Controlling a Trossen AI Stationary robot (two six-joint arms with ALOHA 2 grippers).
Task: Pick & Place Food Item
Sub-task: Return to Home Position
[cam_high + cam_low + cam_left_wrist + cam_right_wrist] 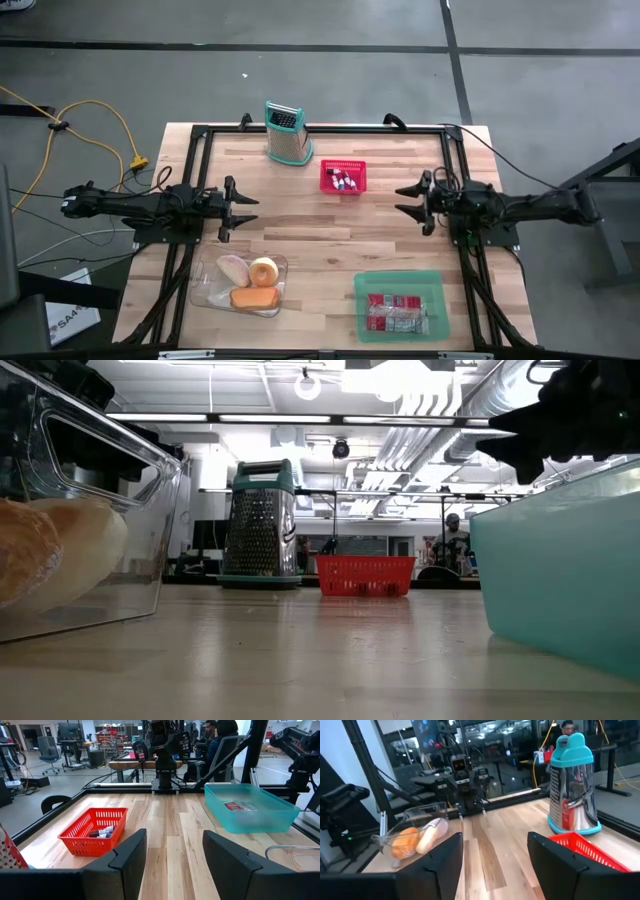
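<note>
A clear container point(205, 290) sits near the table's front left. It holds a pale roll point(235, 267), a round bun point(264, 271) and an orange piece point(254, 298). A teal bin point(400, 280) at the front right holds red packets point(398, 312). My left gripper point(245, 208) hovers open at the table's left side, pointing level toward the right. My right gripper point(408, 200) hovers open at the right side, pointing level toward the left. Neither has anything between its fingers, as the left wrist view point(175, 860) and the right wrist view point(495, 860) show.
A red basket point(343, 177) with small bottles stands at mid-table toward the far side. A metal grater with a teal top point(286, 133) stands upright behind it. A black frame point(200, 135) runs along the table's edges. Bare wood lies between the two grippers.
</note>
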